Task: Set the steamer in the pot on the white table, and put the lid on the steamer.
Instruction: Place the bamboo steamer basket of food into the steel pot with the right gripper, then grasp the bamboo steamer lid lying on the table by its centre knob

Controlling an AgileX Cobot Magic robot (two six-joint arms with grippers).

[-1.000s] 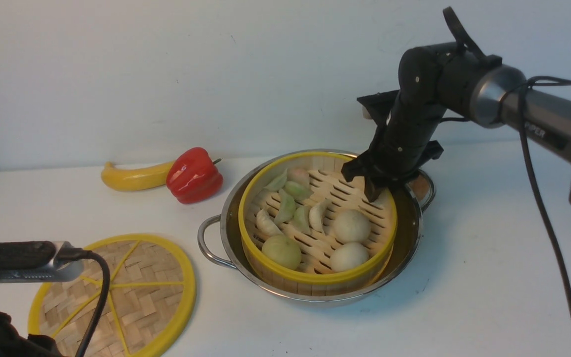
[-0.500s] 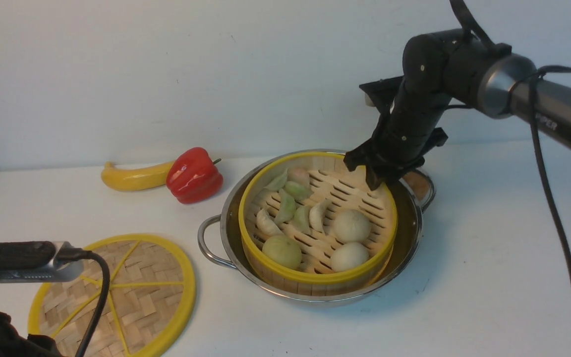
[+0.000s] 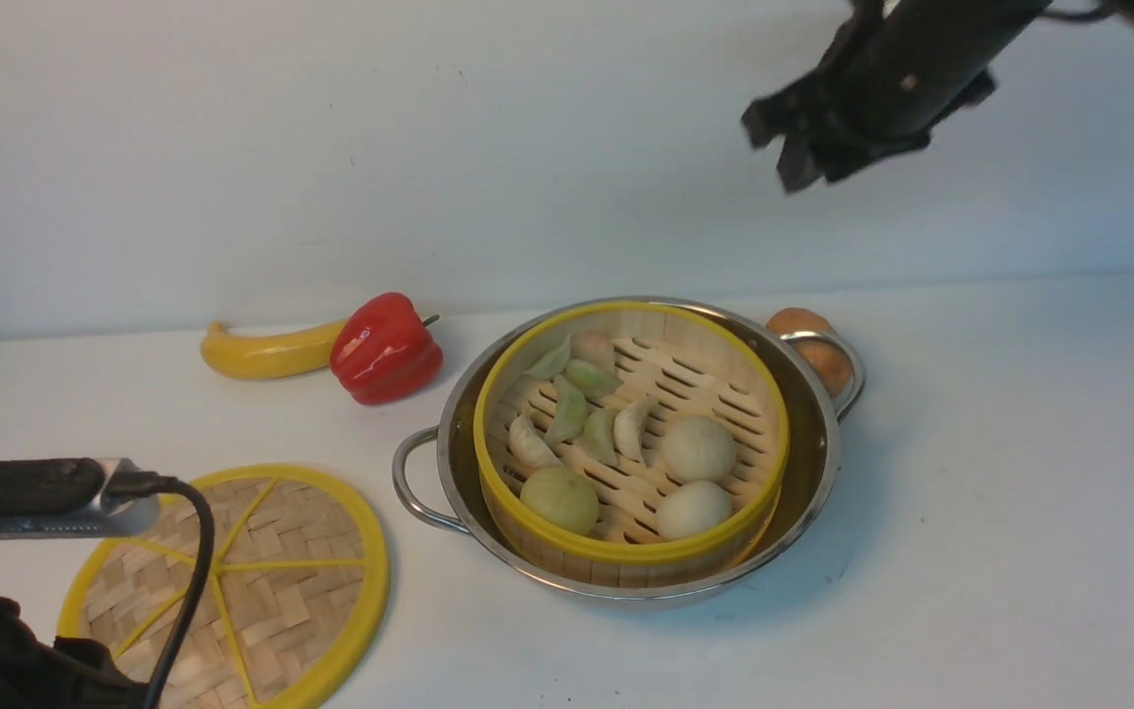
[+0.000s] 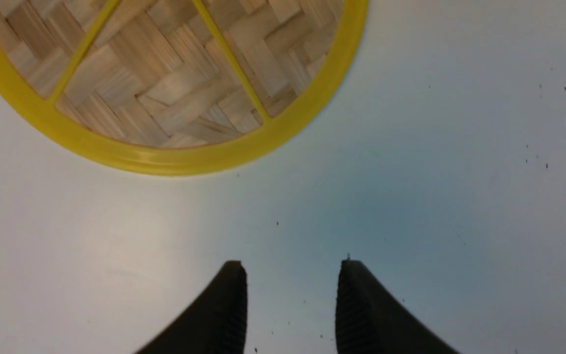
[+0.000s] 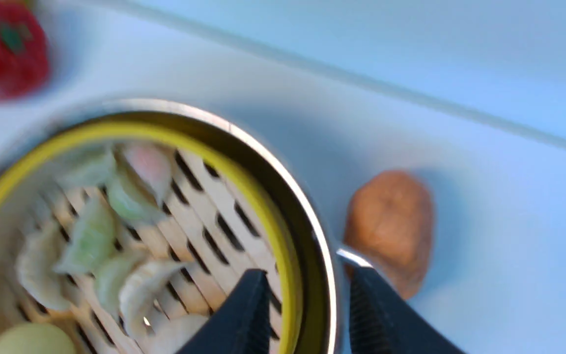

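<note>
- On the white table [image 3: 971, 512], mid-scene: the steamer [image 3: 626, 553] sits inside the pot [image 3: 811, 448], level as far as I can tell, with the food in it. Step one looks done.
- Left to do: the lid [image 3: 262, 581] lies flat on the table, on the robot's left of the pot and apart from it. The steamer is uncovered, so step two is not yet done.
- Right gripper [image 3: 808, 172]: high above the pot's far right edge, well clear. Jaws are part open and hold nothing. The right wrist view is blurred and shows the steamer and pot rims between the tips, but far below with no contact.
- Left gripper [image 4: 291, 265]: jaws part open, empty, over bare table. The lid's yellow rim lies just ahead of the tips, not between them and not touching.
- Judgement: the left arm is the one placed for the lid. The jaws need to straddle the rim before closing.
- The pepper [image 3: 385, 347] and banana [image 3: 257, 353] sit behind the lid, out of the way.
</note>
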